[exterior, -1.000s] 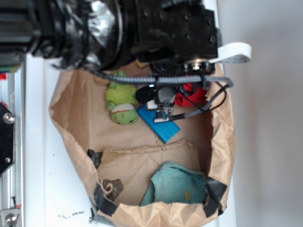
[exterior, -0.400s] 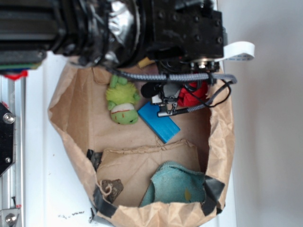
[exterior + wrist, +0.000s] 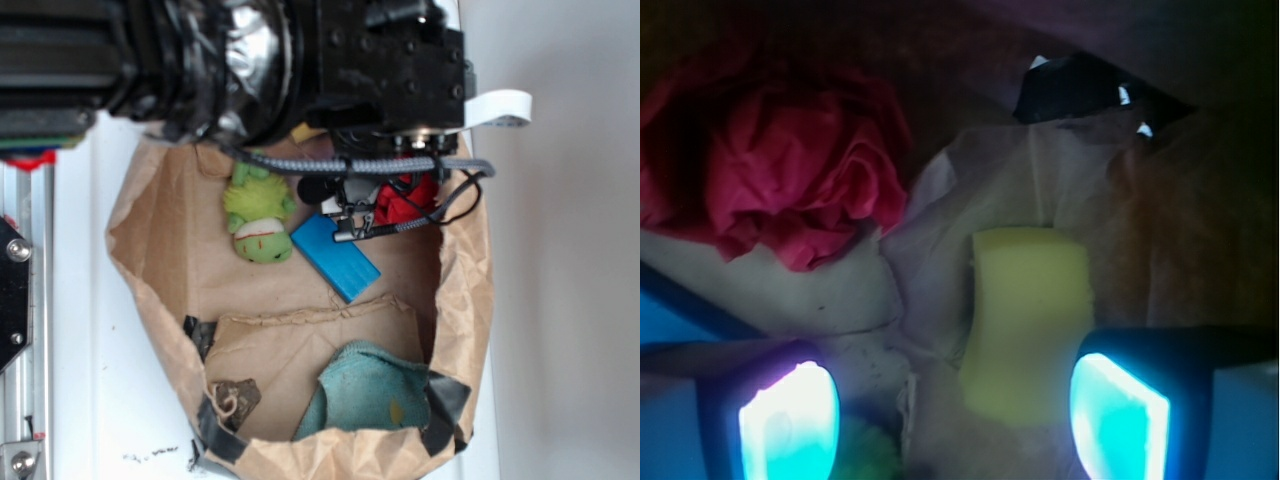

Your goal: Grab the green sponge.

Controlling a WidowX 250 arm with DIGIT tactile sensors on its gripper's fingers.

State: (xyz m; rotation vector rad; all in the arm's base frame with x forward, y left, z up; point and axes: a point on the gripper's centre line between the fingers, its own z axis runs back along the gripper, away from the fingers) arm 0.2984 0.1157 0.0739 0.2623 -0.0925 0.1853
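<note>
Hovering with my claw [image 3: 955,410] spread wide, I see the green sponge [image 3: 1028,318] ahead between my fingertips — apparently untouched — with a red crumpled cloth [image 3: 775,170] off to my left.

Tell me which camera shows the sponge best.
The wrist view: the sponge lies in plain sight, between the open gripper's fingers. In the exterior view the arm hides it, so it cannot be made out there.

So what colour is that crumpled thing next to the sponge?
Red; the crumpled cloth shows best in the wrist view.
</note>
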